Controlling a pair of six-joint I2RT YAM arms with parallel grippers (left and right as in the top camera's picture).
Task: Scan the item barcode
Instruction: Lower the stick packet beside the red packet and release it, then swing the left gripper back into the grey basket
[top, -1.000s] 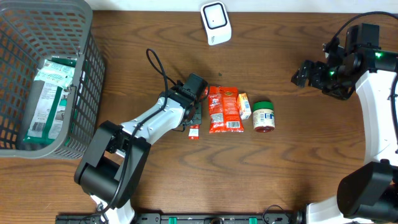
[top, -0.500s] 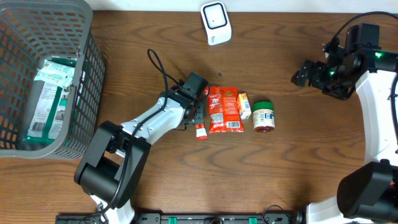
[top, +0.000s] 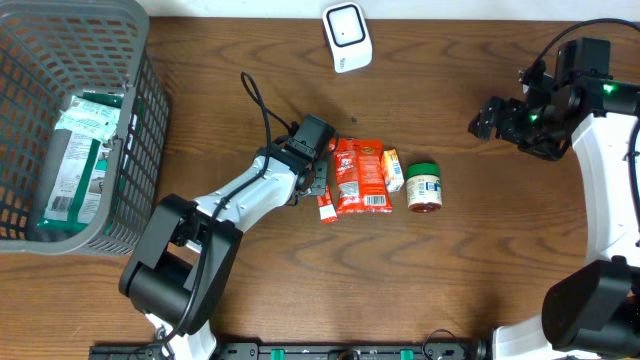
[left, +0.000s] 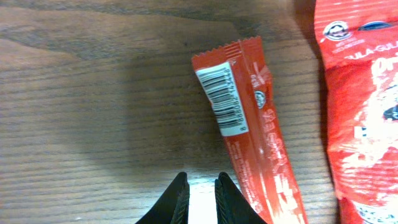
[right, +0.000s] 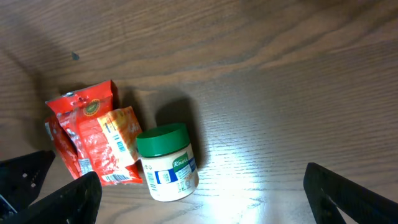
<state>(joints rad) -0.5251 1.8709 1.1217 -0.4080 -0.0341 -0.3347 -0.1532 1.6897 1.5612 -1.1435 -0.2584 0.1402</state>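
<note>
Since that red sachet (left: 255, 130) looks light, floppy and slick, I'd pinch a crimped end, with the left gripper (left: 201, 186) slightly open, empty, and the right gripper (right: 204, 194) spread wide.

Table (left: 93, 93) lies bare left of sachet (left: 249, 124); pouch (left: 367, 112) crowds its right.

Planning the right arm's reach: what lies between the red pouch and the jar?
A small orange packet, overlapping the pouch edge and beside the jar lid; clear in the overhead and right wrist views.
</note>
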